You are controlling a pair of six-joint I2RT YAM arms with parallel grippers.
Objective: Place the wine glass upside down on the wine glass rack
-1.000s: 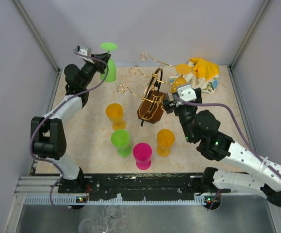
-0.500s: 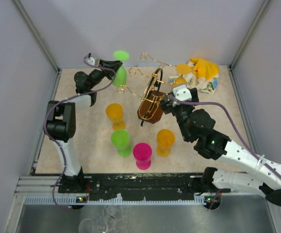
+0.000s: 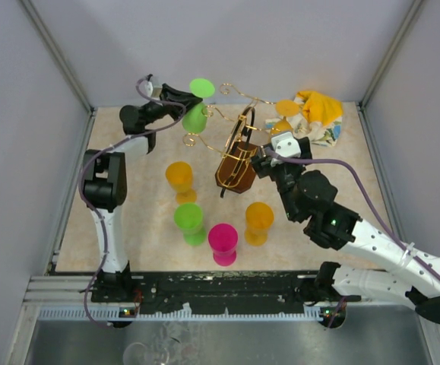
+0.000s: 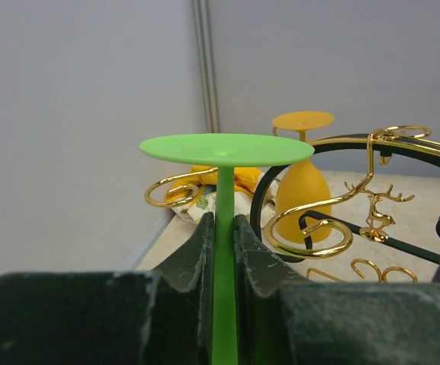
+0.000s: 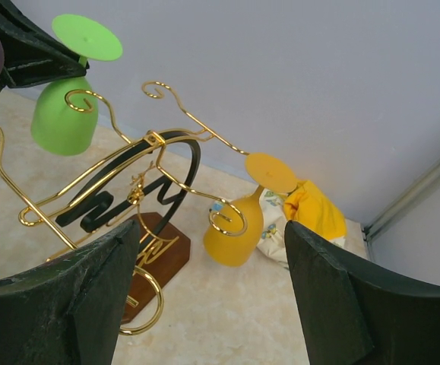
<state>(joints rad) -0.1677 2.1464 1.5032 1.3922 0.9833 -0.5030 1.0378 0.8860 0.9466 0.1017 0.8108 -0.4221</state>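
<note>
My left gripper [image 4: 224,251] is shut on the stem of a green wine glass [image 4: 226,149], which it holds upside down with the foot on top. From above, this glass [image 3: 196,115] hangs at the back left, right beside the curled left arms of the wine glass rack [image 3: 238,144]. A gold curl of the rack [image 4: 311,228] lies just right of the stem. My right gripper [image 5: 210,251] stands open by the rack's brown base [image 5: 155,251] with nothing between its fingers. The green glass [image 5: 64,114] shows at that view's upper left.
An orange glass [image 5: 235,228] sits upside down and tilted at a curled arm on the rack's back right. Orange [image 3: 179,176], green [image 3: 188,220], pink [image 3: 223,242] and orange [image 3: 258,219] glasses stand on the table in front. A yellow cloth [image 3: 316,110] lies at the back right.
My left arm has swung right along the back wall, carrying the green glass from a little further left up to the rack's left arms. The right arm has barely moved.
</note>
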